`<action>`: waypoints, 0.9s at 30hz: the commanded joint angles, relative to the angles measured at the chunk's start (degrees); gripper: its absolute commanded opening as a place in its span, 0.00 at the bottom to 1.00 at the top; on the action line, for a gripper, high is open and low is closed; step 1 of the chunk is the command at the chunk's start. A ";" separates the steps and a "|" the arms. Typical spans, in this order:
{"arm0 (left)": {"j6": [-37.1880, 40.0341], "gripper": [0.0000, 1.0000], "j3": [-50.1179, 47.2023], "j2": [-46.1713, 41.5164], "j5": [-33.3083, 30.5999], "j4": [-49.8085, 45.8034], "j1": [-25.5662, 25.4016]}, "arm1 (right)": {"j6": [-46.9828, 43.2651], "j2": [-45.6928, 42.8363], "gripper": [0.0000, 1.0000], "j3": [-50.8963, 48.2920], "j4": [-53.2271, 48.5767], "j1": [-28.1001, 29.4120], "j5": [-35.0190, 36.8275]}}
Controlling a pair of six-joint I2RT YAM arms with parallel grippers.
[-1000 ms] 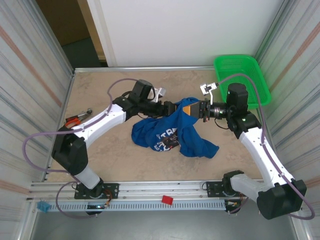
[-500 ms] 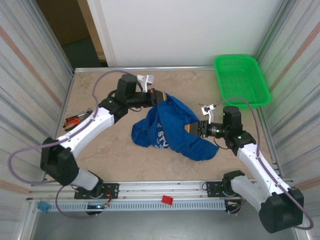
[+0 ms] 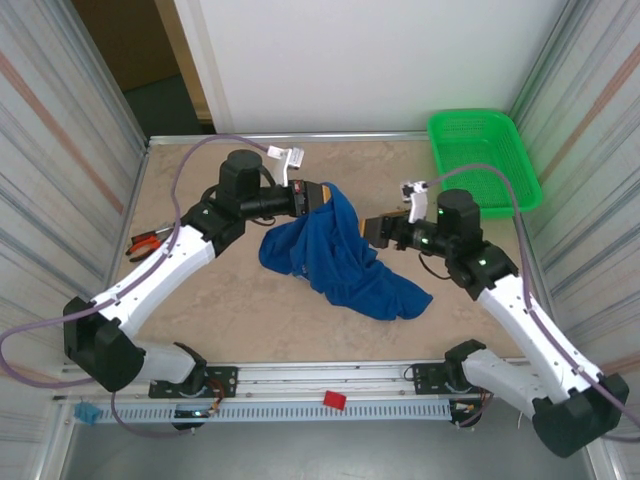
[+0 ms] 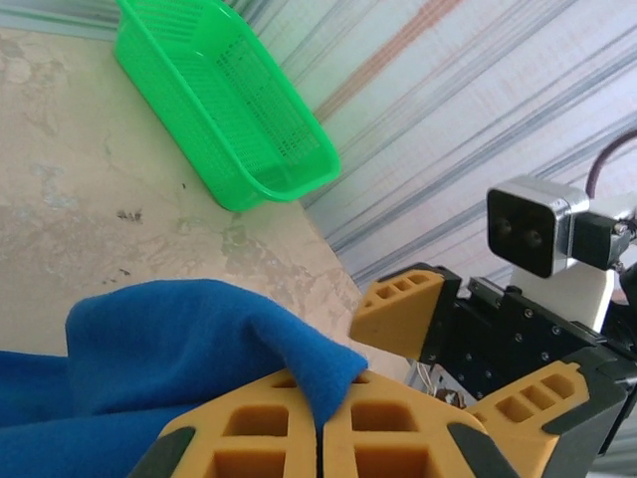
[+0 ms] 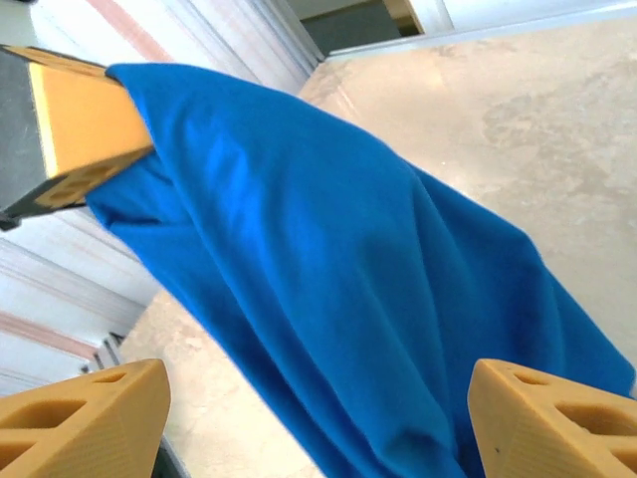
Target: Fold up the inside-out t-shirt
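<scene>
The inside-out t-shirt (image 3: 340, 258), plain royal blue on the side that shows, hangs from my left gripper (image 3: 318, 196) and trails down to the right onto the table. In the left wrist view the left gripper (image 4: 320, 398) has its orange jaws pressed shut on a fold of the t-shirt (image 4: 169, 339). My right gripper (image 3: 374, 231) stands open just right of the hanging cloth, holding nothing. Its orange fingers (image 5: 90, 408) sit wide apart in the right wrist view, with the t-shirt (image 5: 328, 279) draped in front of them. The lettering is hidden.
A green mesh basket (image 3: 484, 160) stands at the back right corner. Red-handled pliers (image 3: 150, 241) lie near the left wall. A small red piece (image 3: 333, 400) sits on the front rail. Corrugated walls close both sides.
My left gripper shut on the shirt's edge and pulled it back and left. My right gripper let go, opened and sank a little. The white print has turned out of sight.
</scene>
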 commanded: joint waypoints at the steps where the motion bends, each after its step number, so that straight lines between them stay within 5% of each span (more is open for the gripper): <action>1: 1.54 0.00 2.47 -1.26 -0.58 -1.41 -1.30 | -2.75 5.04 0.78 2.62 0.62 6.08 12.73; 9: 1.19 0.00 4.88 -0.90 -0.67 -4.36 -1.74 | -2.01 13.45 0.73 4.80 3.02 8.69 23.10; 17: 2.48 0.00 4.90 -1.51 -0.88 -7.17 -1.38 | -0.23 12.66 0.38 2.11 9.54 1.03 2.68; 25: 1.95 0.00 4.97 -0.90 1.45 -6.09 -1.22 | 0.23 16.45 0.50 4.11 10.90 0.82 -6.90; 27: 1.94 0.00 5.10 -0.89 1.86 -6.04 -1.22 | 0.91 17.46 0.43 4.33 11.90 0.73 -9.01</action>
